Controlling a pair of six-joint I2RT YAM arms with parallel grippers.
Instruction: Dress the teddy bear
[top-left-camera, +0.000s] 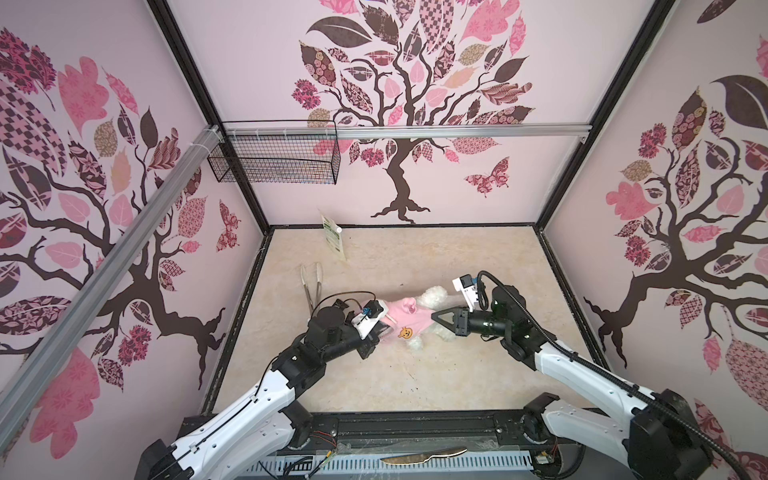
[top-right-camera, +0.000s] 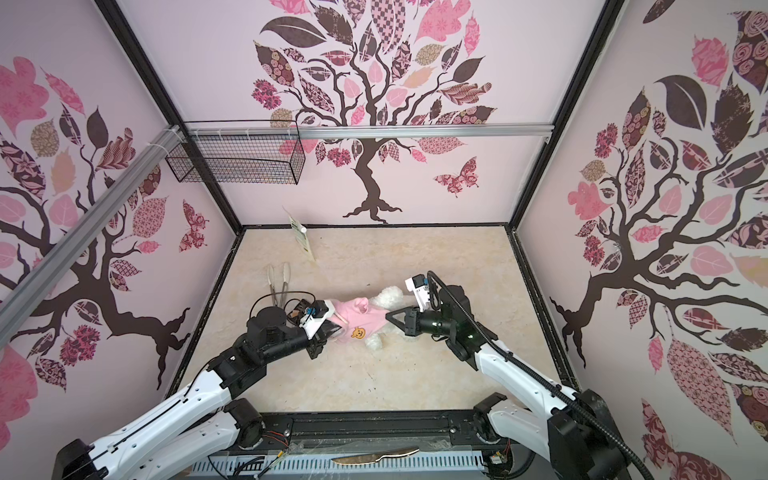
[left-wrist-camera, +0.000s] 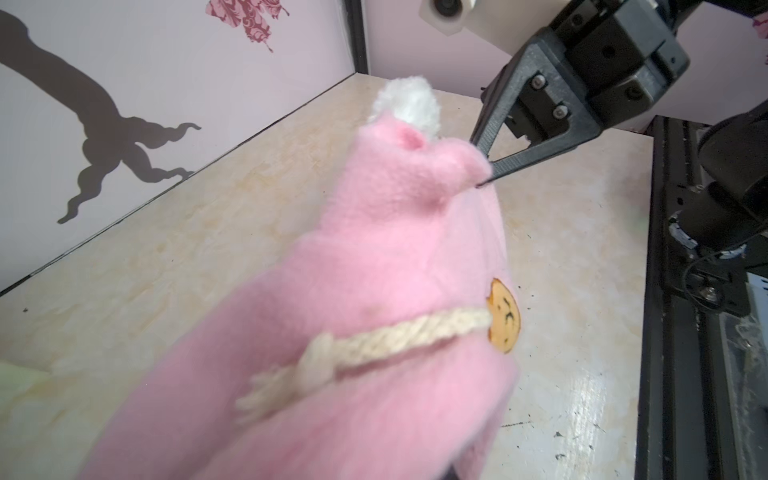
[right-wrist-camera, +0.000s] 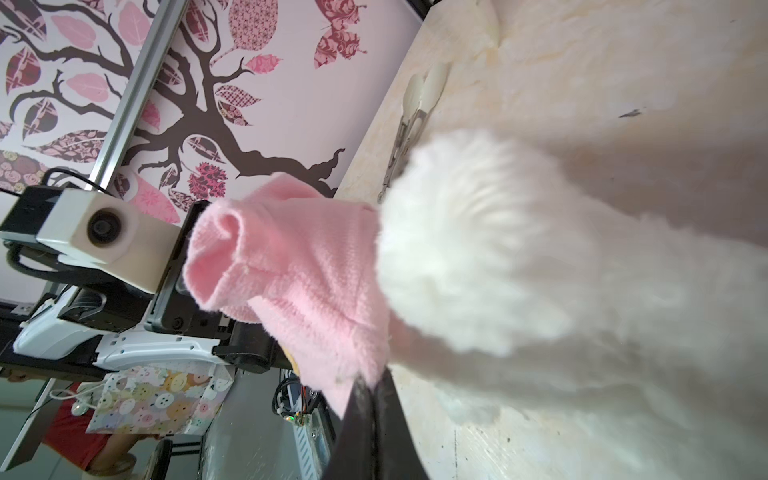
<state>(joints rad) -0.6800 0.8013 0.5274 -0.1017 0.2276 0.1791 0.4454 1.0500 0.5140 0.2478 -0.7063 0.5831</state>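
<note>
The teddy bear is held up above the table between my grippers in both top views. Its white fur sticks out of the right end of a pink hoodie. The hoodie carries an orange bear-face patch and a cream drawstring. My right gripper is shut on the hoodie's edge next to the fur. My left gripper sits at the hoodie's left end. The pink cloth hides its jaws in the left wrist view and runs straight out from them.
Metal tongs lie behind the left arm. A printed card leans near the back wall. A wire basket hangs from the rail at back left. A knife rests on the front frame.
</note>
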